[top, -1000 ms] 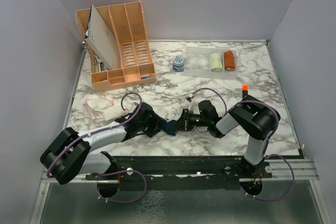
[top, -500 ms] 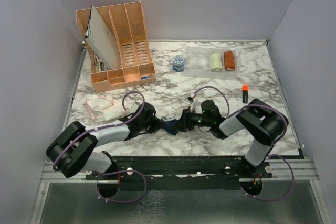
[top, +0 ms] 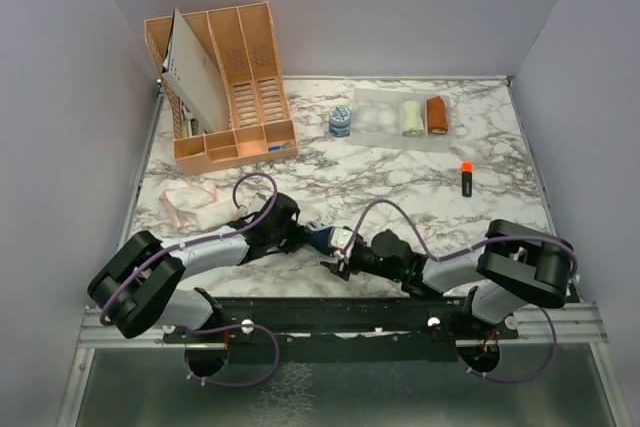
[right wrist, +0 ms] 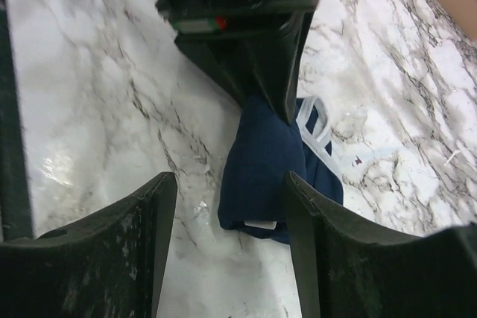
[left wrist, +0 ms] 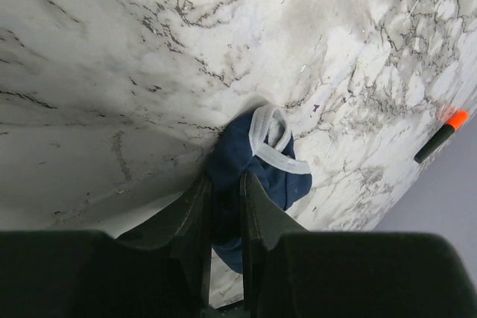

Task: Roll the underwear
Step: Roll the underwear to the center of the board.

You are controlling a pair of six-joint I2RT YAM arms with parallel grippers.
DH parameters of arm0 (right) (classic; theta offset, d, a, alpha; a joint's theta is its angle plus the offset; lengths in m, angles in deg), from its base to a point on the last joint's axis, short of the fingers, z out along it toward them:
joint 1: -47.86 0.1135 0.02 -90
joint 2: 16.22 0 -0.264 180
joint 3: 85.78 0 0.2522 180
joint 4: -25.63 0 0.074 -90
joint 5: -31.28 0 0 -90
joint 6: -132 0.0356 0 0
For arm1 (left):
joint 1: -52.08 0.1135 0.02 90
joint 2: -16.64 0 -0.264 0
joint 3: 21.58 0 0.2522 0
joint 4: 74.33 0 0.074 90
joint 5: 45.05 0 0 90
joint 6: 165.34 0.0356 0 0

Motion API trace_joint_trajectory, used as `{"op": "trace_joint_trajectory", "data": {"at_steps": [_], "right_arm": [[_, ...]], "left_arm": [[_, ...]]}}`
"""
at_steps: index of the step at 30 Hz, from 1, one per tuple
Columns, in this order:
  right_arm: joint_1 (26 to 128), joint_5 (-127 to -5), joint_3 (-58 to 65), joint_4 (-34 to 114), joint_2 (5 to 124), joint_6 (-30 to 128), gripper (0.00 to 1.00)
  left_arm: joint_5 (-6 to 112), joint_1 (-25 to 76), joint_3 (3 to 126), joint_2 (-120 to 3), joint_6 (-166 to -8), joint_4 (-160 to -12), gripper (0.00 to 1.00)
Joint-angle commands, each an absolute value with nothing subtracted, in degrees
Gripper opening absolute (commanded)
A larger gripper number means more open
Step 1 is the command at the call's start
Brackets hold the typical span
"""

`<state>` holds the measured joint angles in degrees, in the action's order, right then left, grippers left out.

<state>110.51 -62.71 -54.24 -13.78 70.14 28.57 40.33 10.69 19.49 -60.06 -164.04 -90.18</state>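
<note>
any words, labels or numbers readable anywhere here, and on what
No text is readable in any view.
blue and white round container: print on it too small to read.
navy underwear: small white tag, blurred, nothing legible.
orange-capped marker: too small to show any print.

Top view: high, behind the arm bases, looking down over the whole desk [top: 400,162]. Left wrist view: close, low, facing 3 o'clock. Right wrist view: close, low, facing 9 o'clock. All three share navy underwear [top: 322,238] near 6 o'clock.
</note>
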Motion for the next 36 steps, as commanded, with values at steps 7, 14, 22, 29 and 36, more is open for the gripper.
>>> {"op": "trace_joint_trajectory", "data": {"at_steps": [7, 14, 22, 29, 36], "right_arm": [[115.4, -50.2, -51.2, -20.0, 81.1, 7.1, 0.60], [117.7, -47.9, -51.5, -20.6, 79.4, 4.3, 0.59], [117.7, -43.4, -49.0, -20.3, 87.6, 6.5, 0.45], [117.7, -39.4, -50.9, -18.8, 88.0, 12.5, 0.29], [113.9, -56.8, -47.3, -5.9, 82.6, 29.5, 0.05]], "left_arm": [[37.8, 10.4, 18.7, -60.1, -165.8, -96.6, 0.20], [37.6, 10.5, 18.9, -60.1, -165.9, -97.1, 0.20], [37.8, 10.5, 18.5, -59.7, -166.1, -96.7, 0.21], [36.3, 10.6, 17.3, -56.9, -166.4, -97.6, 0.34], [34.4, 10.5, 17.8, -53.9, -163.7, -98.9, 0.66]]}}
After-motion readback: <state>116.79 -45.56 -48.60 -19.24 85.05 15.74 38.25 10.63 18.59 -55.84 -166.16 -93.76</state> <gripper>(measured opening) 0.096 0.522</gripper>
